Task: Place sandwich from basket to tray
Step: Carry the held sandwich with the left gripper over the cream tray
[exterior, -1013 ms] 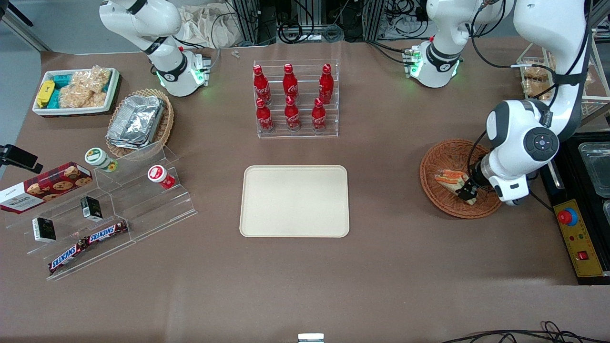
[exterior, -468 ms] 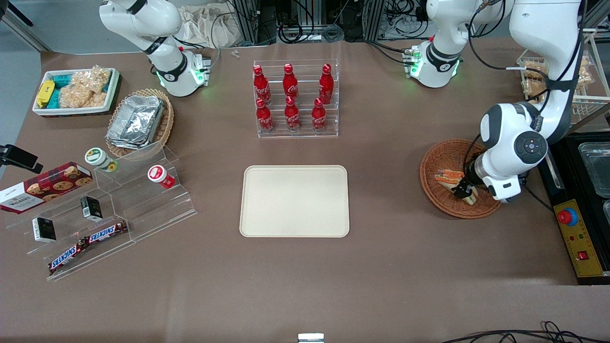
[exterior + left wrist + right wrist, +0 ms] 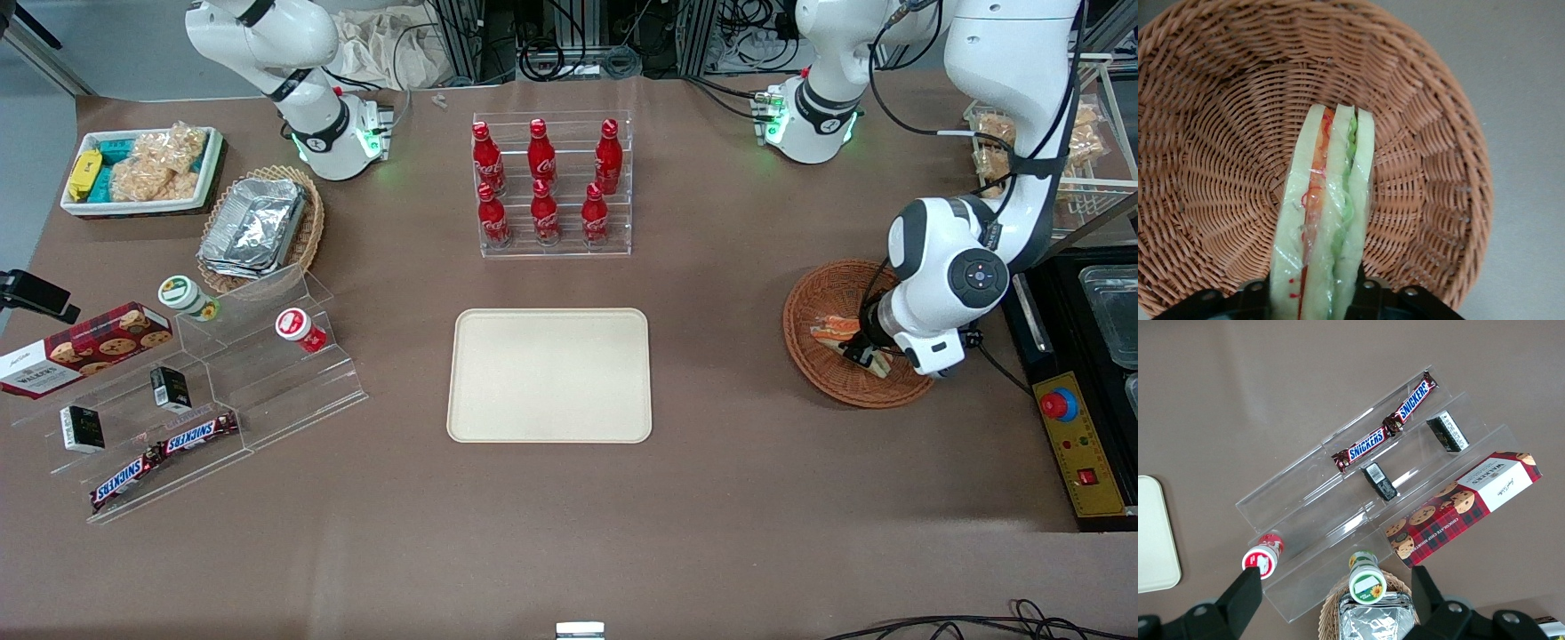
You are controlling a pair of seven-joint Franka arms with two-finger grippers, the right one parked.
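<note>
The sandwich, a wrapped white-bread wedge with orange-red and green filling stripes, is in the round reddish-brown wicker basket toward the working arm's end of the table. My left gripper is down in the basket, shut on the sandwich. In the left wrist view the sandwich stands on edge between my black fingers, which press on both bread faces, with the basket's woven wall around it. The cream-beige tray lies bare at the table's middle.
A clear rack of red cola bottles stands farther from the front camera than the tray. A clear stepped display with snack bars and cups, a cookie box, a tan oval basket of foil containers and a white snack bin lie toward the parked arm's end.
My left arm's wrist has shifted slightly toward the tray and away from the front camera, and the gripper has moved with it inside the basket.
</note>
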